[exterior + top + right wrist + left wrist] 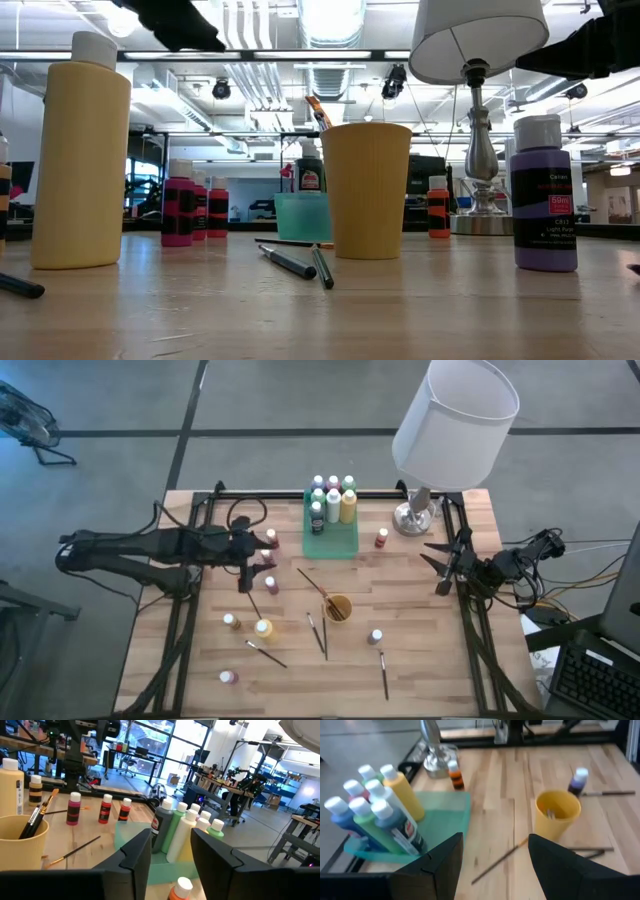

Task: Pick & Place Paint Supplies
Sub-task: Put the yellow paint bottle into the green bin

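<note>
Your left end effector (243, 565) hangs over the desk's (420, 670) left side, fingers spread wide and empty, just beside a few small paint bottles (270, 585), while your right end effector (437, 563) sits at the right edge near the lamp (416, 512), fingers parted with nothing between them. Seven bottles stand upright in the green tray (340, 545), an orange bottle (382, 539) stands just beside it, two brushes sit in the yellow cup (338, 607), and other bottles and paintbrushes (322, 636) lie scattered across the front.

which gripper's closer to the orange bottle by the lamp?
Right. The right gripper sits just beside the orange bottle, toward the table's right edge; the left gripper is across the green tray.
</note>
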### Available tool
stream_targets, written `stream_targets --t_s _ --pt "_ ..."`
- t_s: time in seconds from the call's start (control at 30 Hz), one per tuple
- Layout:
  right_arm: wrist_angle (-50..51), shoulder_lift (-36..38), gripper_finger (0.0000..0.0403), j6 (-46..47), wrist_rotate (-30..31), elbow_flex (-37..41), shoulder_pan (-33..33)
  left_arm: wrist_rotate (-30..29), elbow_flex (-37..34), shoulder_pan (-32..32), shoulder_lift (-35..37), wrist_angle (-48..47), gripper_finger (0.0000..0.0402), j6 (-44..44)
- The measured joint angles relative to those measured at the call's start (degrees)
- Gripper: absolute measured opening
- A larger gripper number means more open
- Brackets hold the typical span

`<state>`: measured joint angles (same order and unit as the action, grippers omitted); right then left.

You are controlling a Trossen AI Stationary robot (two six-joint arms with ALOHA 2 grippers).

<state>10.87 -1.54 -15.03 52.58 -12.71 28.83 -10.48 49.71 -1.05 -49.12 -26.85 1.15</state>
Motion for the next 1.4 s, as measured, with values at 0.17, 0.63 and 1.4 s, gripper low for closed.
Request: stream_targets --t_s 0.17,0.63,1.4 --pt "0.00 0.00 0.0148 0.01 0.00 0.00 -0.01 0.10 0.00 -2.72 0.68 -3.68 0.0229 -1.73" --pt "0.00 0.00 0.0173 0.01 0.00 -0.02 0.01 -11.07 -0.33 -23.01 0.49 -11.56 0.0229 -14.19" --pt "0.00 0.00 0.0198 0.01 0.00 0.00 -0.01 -20.69 -0.35 -47.18 -9.75 -14.31 0.0229 -35.84"
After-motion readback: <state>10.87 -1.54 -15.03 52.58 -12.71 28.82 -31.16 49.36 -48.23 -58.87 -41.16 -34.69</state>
